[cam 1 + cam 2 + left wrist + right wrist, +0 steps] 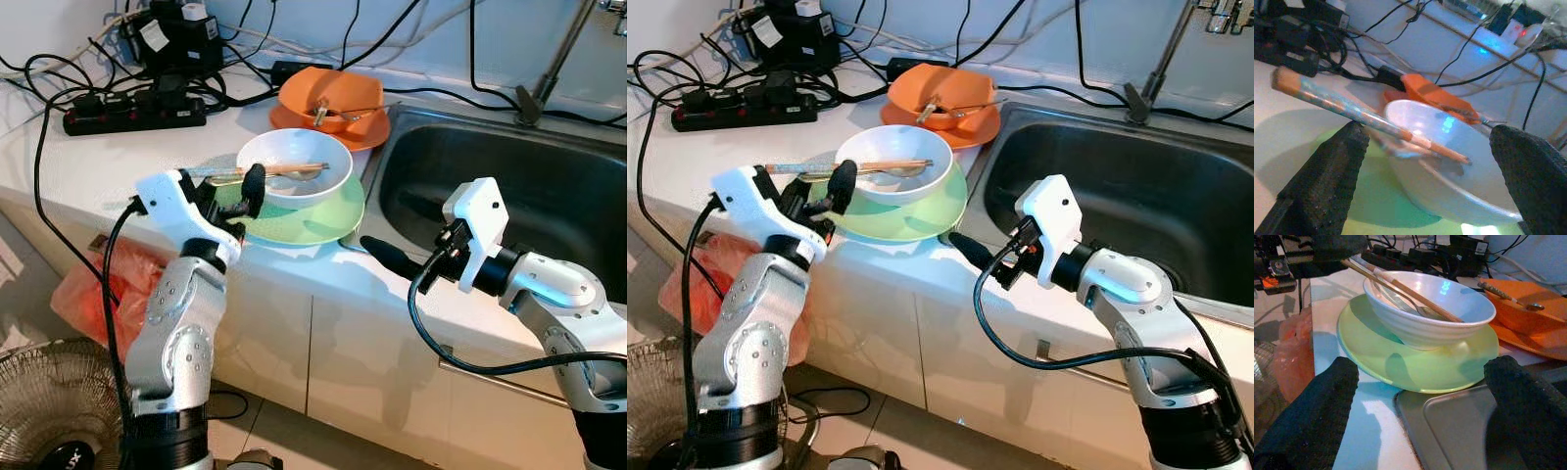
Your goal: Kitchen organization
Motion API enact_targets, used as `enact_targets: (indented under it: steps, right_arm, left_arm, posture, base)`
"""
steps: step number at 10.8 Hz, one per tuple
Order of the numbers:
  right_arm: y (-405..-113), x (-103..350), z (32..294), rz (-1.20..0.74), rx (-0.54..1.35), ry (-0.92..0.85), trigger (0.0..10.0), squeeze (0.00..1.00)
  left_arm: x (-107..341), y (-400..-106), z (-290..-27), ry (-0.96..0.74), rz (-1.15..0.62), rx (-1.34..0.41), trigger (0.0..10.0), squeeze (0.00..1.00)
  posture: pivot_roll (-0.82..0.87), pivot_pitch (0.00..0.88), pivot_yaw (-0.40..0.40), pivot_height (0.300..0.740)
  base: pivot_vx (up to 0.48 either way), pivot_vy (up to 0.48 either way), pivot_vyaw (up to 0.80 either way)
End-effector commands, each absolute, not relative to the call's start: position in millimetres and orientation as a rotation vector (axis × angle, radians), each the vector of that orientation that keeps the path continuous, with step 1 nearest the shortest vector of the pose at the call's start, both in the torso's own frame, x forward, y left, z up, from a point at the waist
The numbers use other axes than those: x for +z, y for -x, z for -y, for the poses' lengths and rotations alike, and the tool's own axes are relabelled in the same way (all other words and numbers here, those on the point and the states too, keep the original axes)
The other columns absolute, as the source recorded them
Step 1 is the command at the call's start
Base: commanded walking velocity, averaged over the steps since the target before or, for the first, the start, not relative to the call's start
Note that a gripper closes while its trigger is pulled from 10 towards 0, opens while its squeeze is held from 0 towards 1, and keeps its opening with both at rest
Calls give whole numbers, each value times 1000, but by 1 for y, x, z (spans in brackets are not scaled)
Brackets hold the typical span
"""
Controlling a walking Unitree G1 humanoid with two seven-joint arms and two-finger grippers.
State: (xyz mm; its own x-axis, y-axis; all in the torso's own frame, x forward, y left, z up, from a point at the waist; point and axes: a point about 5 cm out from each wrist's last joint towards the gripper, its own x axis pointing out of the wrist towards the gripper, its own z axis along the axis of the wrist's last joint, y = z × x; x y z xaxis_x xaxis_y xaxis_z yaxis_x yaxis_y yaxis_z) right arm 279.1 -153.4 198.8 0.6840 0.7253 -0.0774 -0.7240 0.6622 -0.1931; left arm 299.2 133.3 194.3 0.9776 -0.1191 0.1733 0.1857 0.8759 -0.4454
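Observation:
A white bowl (294, 166) stands on a light green plate (313, 223) on the counter, just left of the sink. Chopsticks (265, 172) and a metal spoon (1422, 311) lie across the bowl. My left gripper (233, 196) is open at the bowl's left side, one finger (253, 186) close to the rim and the chopstick ends. My right gripper (387, 257) is open just off the plate's front right edge, pointing at it. In the right wrist view the plate (1420, 367) and bowl (1430, 323) sit between the two fingers, apart from them.
Behind the bowl an orange bowl (333, 98) with a spoon rests on an orange plate (362, 132). The steel sink (549, 206) and faucet (549, 69) lie to the right. A power strip (132, 113) with cables crowds the back left. A fan (49, 401) and an orange bag (98, 284) stand on the floor.

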Motion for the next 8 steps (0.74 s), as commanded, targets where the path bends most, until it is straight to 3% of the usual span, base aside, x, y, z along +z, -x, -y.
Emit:
enact_targets:
  steps: [1,2,3,8]
  right_arm:
    - [-278,205,153,38,815,227,10000,0]
    - [-279,205,153,37,813,227,10000,0]
    - [-279,205,153,37,810,227,10000,0]
    - [-277,201,154,16,826,227,10000,0]
  left_arm:
    - [196,-300,-131,492,141,-175,4392,0]
    - [196,-300,-131,499,140,-178,1647,0]
    - [196,-300,-131,531,138,-176,0,0]
    - [193,-301,-136,619,103,-143,0,0]
  posture:
    - [122,35,32,740]
    - [120,34,32,740]
    - [121,33,31,740]
    - [123,36,28,740]
  base:
    - [0,0,0]
    - [0,0,0]
    - [0,0,0]
    - [0,0,0]
